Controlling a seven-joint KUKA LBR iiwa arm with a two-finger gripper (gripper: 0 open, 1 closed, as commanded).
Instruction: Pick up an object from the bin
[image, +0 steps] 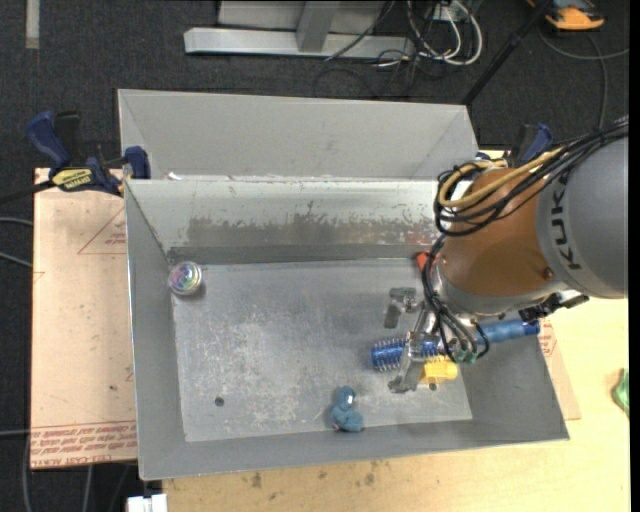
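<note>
My gripper (402, 342) is low in the right half of the bin, under the orange wrist cover, and stands open. One grey fingertip (400, 300) is toward the back and the other (405, 383) toward the front. A blue ridged, coil-like piece (388, 354) lies on the bin floor between them, closer to the front finger, and neither finger presses on it. A small yellow piece (441, 370) sits just right of the front finger. A blue stick-shaped thing (512, 329) pokes out from under the wrist cover at the right.
A crumpled light-blue lump (347, 412) lies near the bin's front wall. A shiny round ball (185, 279) rests in the back left corner. A bit of red (424, 261) shows at the wrist cover's left edge. The arm covers the bin's right side.
</note>
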